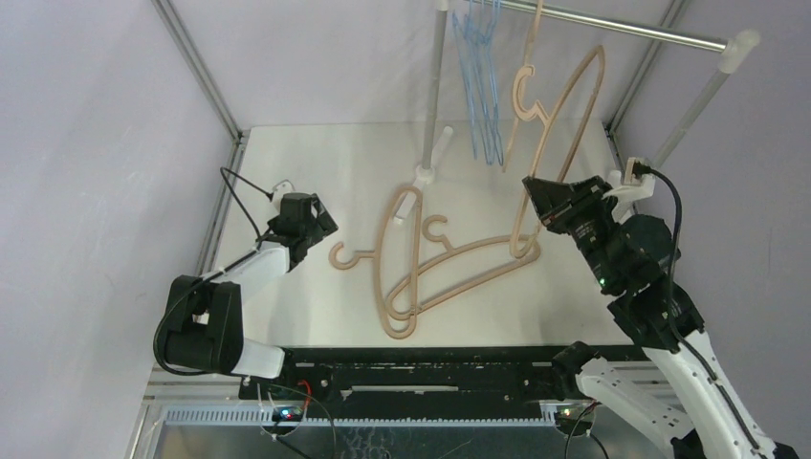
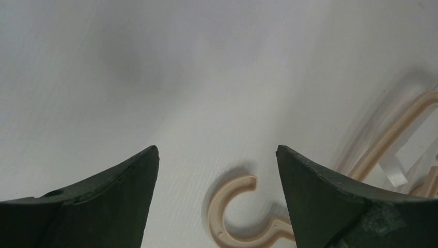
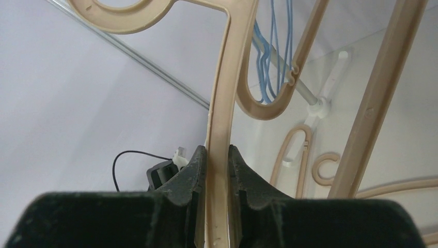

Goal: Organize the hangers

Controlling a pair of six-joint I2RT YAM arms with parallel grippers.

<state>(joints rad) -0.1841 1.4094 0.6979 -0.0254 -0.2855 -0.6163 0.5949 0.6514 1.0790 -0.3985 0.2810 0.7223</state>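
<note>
Top view: the left gripper [image 1: 320, 222] hovered with its jaws apart at left of centre over the white counter [image 1: 316, 153]. It sat just left of two tan hangers [image 1: 449, 273] lying overlapped at mid-frame. Bare counter ran from it to the left and far edges. Right of centre, near the counter's right edge, the right gripper [image 1: 536, 196] clamped an upright tan hanger [image 1: 574, 105]. Light-blue wire hangers [image 1: 483, 96] hung from the silver rail [image 1: 622, 27] along the top.

Left wrist view: the fingers [image 2: 119, 196] stood apart and held nothing. A tan hook [image 2: 232, 212] lay on the counter low between them, with bare counter filling the upper frame.

Right wrist view: the pads [image 3: 193, 170] pinched the upright hanger's arm at lower centre. The blue hangers and rail showed at upper right, and the lying hangers at lower right.
</note>
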